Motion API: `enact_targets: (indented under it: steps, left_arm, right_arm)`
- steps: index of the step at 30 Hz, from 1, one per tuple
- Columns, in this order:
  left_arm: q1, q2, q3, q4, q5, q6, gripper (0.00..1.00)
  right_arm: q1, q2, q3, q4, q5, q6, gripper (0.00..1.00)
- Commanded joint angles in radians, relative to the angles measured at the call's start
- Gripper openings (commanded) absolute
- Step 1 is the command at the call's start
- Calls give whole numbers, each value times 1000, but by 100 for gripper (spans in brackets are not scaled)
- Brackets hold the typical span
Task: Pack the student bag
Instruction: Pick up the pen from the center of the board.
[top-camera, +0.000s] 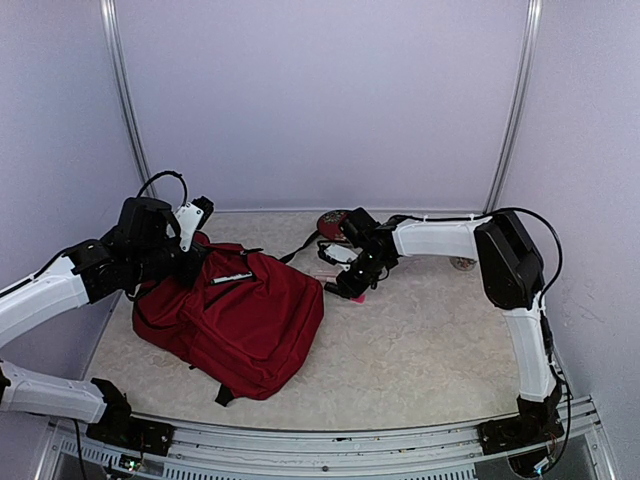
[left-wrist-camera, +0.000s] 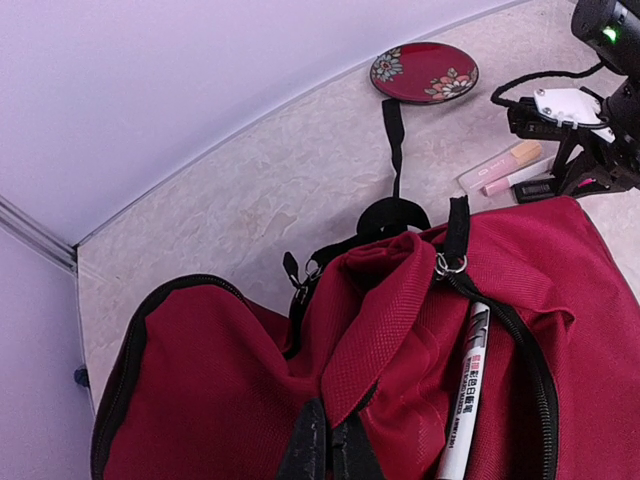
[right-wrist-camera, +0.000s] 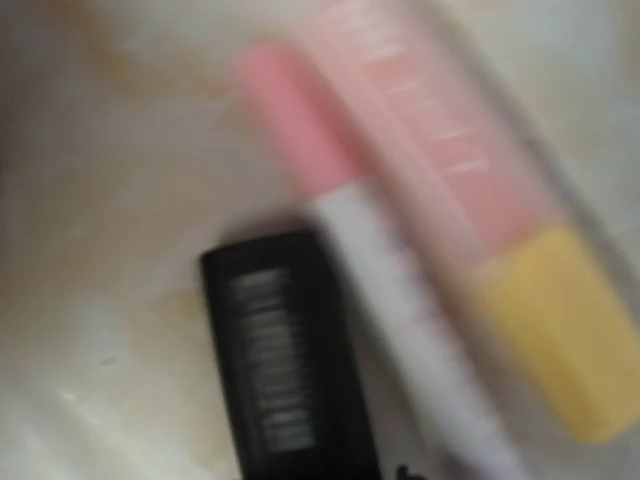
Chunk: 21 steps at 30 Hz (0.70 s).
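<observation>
Two pens (left-wrist-camera: 503, 163) lie under the right hand (top-camera: 352, 288), grip unclear; the student bag (top-camera: 245, 315), clenched by the left hand (left-wrist-camera: 328, 440), lies leftward.

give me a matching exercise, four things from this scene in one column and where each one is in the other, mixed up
Things:
1. plate
2. white marker
3. pink tube with yellow cap
4. left pincer

Places:
a. shut on a fold of the backpack
b. lying flat on the table, beside a pink-capped pen
c. at the far edge of the table
d. sticking out of the backpack's unzipped pocket

Pairs: 1-c, 2-d, 3-b, 4-a
</observation>
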Motion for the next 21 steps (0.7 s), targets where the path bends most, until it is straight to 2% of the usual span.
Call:
enact_targets:
  steps: [1,8,13,16,18,21]
  left_arm:
    - [6,-8,36,65,17,6,0]
    - [6,-12,27,70,29,11,0]
    - [6,-5,34,73,55,9,0]
    - [6,-5,38,72,62,10,0]
    - [6,-9,37,70,64,11,0]
    - [6,-22,30,71,80,16,0]
  right_arm:
    - [27,-30,-56,-47,2,3,34]
    - [63,-54,-112,-105,80,20,35]
    - [93,-15,-49,-180,144,23,43]
    - [96,17,7,-194,139,20,45]
    - [95,43,34,-210,140,14,41]
    - [96,53,58,-220,138,20,23]
